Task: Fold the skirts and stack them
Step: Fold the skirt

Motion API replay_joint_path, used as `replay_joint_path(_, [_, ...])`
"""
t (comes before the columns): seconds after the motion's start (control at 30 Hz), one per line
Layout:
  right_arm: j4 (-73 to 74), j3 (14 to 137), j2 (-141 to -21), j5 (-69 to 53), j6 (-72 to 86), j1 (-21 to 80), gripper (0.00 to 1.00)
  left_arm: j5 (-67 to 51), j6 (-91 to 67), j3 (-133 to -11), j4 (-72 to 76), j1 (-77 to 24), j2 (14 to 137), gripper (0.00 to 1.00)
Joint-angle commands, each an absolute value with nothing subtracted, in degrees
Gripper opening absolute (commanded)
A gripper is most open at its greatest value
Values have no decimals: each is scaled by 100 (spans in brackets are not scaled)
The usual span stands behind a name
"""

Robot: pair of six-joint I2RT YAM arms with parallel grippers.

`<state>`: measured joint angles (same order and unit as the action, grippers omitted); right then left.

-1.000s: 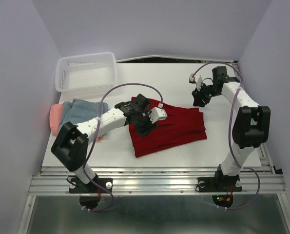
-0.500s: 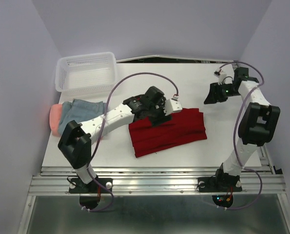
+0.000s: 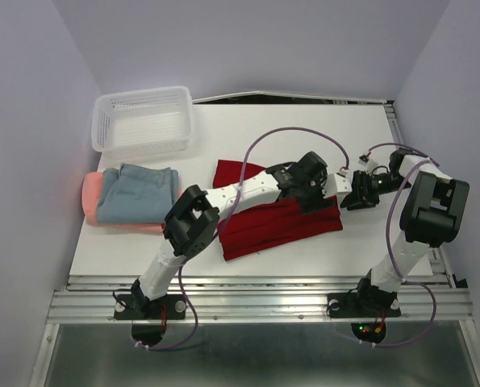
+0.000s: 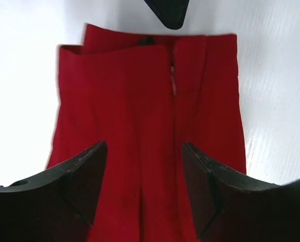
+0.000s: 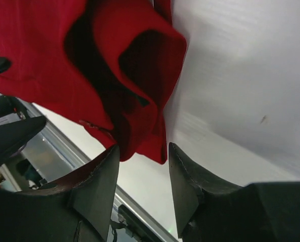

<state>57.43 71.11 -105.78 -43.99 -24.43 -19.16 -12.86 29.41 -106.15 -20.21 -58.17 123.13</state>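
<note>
The dark red pleated skirt lies folded in the middle of the table, its zip and waistband facing up in the left wrist view. My left gripper hovers open over the skirt's right part, with nothing between its fingers. My right gripper is low at the skirt's right edge, open. The skirt's loose corner reaches just to its fingertips. At the left, the blue-grey skirt lies folded on the salmon-pink skirt.
A white mesh basket stands at the back left. Purple walls close in both sides. A metal rail runs along the table's near edge. The left arm stretches across the red skirt.
My left arm has swung right across the red skirt to its right end. My right gripper has come down from beside the skirt's back right corner to the skirt's right edge.
</note>
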Motion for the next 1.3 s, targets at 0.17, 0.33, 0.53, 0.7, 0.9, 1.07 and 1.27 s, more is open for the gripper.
replay_joint_path(0.17, [5678, 6610, -10705, -4579, -2426, -1978, 48, -1389, 2812, -10881, -1837, -5959, 12506, 73])
replay_joint_path(0.33, [5546, 6390, -10732, -4465, -2408, -1978, 46, -1529, 2821, -10837, -1767, -5959, 12612, 63])
replay_joint_path(0.53, [5581, 6328, -10661, -4307, -2408, -1978, 46, -1687, 2813, -10775, -1679, -5959, 12674, 50])
replay_joint_path(0.7, [5555, 6293, -10723, -4237, -2400, -1978, 46, -1881, 2769, -10890, -1775, -5968, 12814, 57])
replay_joint_path(0.9, [5476, 6284, -10758, -3903, -2259, -1978, 44, -1978, 2760, -10890, -1828, -5968, 12894, 20])
replay_joint_path(1.07, [5580, 6424, -10731, -3771, -2328, -2153, 43, -1873, 2690, -10732, -1627, -5968, 12683, 0])
replay_joint_path(1.27, [5959, 6654, -10907, -4103, -2444, -2206, 37, -1591, 2759, -10450, -1503, -6003, 12244, 0])
